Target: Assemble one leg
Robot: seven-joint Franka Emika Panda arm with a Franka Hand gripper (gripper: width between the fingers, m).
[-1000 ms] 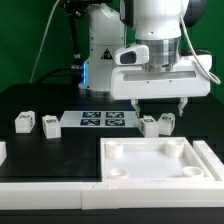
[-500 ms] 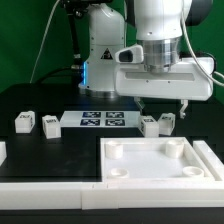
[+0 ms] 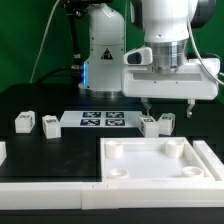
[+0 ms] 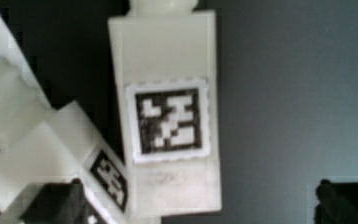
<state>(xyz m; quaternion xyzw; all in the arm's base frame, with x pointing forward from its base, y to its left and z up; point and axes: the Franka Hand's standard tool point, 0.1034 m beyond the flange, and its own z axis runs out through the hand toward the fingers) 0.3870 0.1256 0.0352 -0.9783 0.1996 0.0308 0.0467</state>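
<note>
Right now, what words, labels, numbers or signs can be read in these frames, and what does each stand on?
No words or numbers can be read in either view.
Leg: one black-and-white square tag, a pattern only, no letters.
Marker board: two rows of square tags, patterns only.
Arm: a triangular sticker, too small to read.

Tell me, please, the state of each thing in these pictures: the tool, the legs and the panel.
Tool: open, empty, hovering over two legs.
Legs under the tool: lying on the table, ungripped.
Legs at the exterior view's left: lying loose, apart from each other.
White panel: flat, rim up, no leg fitted.
</note>
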